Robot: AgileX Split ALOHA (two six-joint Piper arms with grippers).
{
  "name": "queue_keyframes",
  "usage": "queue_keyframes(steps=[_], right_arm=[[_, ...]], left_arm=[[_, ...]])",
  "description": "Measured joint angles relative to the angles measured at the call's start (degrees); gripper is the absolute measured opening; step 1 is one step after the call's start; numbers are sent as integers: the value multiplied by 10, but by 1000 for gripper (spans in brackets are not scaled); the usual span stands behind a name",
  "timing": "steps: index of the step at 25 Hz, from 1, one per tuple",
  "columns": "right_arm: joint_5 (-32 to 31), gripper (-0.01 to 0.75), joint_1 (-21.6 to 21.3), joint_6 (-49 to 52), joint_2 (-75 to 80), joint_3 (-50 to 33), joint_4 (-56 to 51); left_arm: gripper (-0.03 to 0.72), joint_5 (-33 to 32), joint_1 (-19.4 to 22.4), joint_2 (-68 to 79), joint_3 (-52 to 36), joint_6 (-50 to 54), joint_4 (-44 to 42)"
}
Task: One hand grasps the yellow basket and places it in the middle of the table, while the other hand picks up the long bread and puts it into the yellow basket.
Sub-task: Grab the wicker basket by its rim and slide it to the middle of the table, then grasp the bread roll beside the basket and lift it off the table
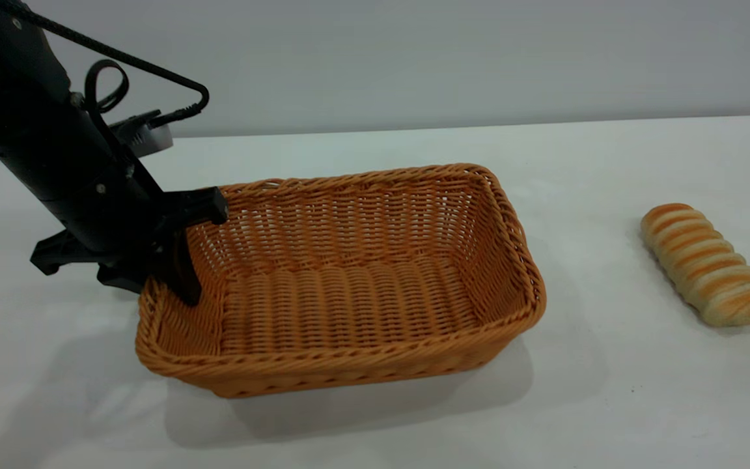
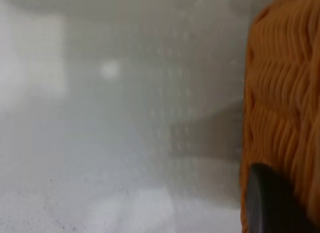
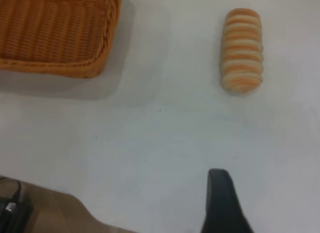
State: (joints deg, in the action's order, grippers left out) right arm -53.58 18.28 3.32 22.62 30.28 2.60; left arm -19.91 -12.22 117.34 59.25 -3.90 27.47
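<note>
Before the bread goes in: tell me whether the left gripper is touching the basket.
Touching. The exterior view shows the left gripper straddling the basket rim at its left end, one finger lying against the inner wall.

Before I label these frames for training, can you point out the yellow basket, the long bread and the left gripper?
yellow basket (image 1: 375, 365), exterior view, on its near outer wall.
long bread (image 1: 704, 262), exterior view, on the loaf's ridged top.
left gripper (image 1: 165, 286), exterior view, between its fingertips at the basket's left rim.

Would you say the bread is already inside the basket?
No, the bread lies on the table, apart from the basket and to its right.
</note>
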Motion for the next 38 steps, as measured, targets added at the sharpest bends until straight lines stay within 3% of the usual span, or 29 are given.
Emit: queue_keyframes(steps=[8, 11, 14, 22, 32, 38], right_arm=[[-1, 507, 0, 0, 0, 0, 0], [-1, 507, 0, 0, 0, 0, 0], [6, 507, 0, 2, 0, 0, -1], [74, 497, 0, 3, 66, 0, -3], [269, 492, 0, 5, 276, 1, -3], [277, 480, 0, 11, 430, 52, -9]], left_arm=[[592, 2, 0, 0, 1, -7, 8], [663, -16, 0, -9, 1, -8, 7], [660, -24, 0, -46, 1, -9, 0], [566, -21, 0, -208, 1, -10, -62], [559, -21, 0, -327, 0, -10, -77], [559, -22, 0, -327, -2, -10, -79]])
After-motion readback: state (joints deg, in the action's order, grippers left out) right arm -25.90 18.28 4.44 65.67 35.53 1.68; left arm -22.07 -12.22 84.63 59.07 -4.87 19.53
